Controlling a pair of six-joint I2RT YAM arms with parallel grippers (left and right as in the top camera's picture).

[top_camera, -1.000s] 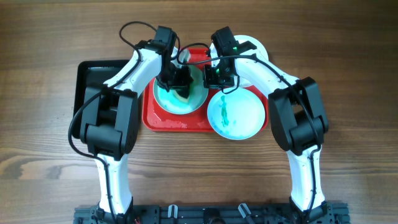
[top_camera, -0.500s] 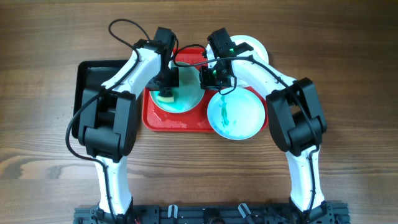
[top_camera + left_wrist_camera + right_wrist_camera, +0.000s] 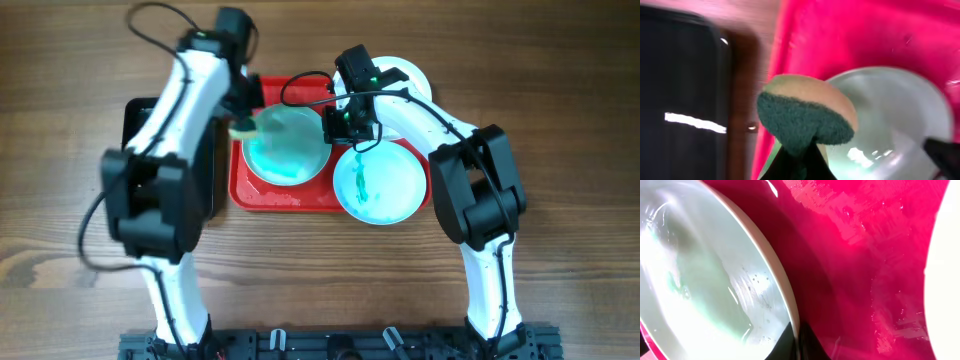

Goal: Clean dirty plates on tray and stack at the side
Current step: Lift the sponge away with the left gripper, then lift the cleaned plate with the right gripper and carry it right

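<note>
The wooden surface (image 3: 560,100) carries two trays. The red tray (image 3: 290,201) lies in the middle, with the black tray (image 3: 132,130) just beside it.

Your left arm (image 3: 185,85) rises from 6 o'clock along the 9 o'clock side and shows blurred from overhead. Its wrist folds back, so the left claw (image 3: 243,120) points toward 6 o'clock, fingers closed on a sponge (image 3: 805,117). Your right arm (image 3: 425,118) arches out toward 3 o'clock, then inward. The right claw (image 3: 345,125), near 12 o'clock, also points toward 6, pinching a plate (image 3: 705,270) by its rim.
</note>
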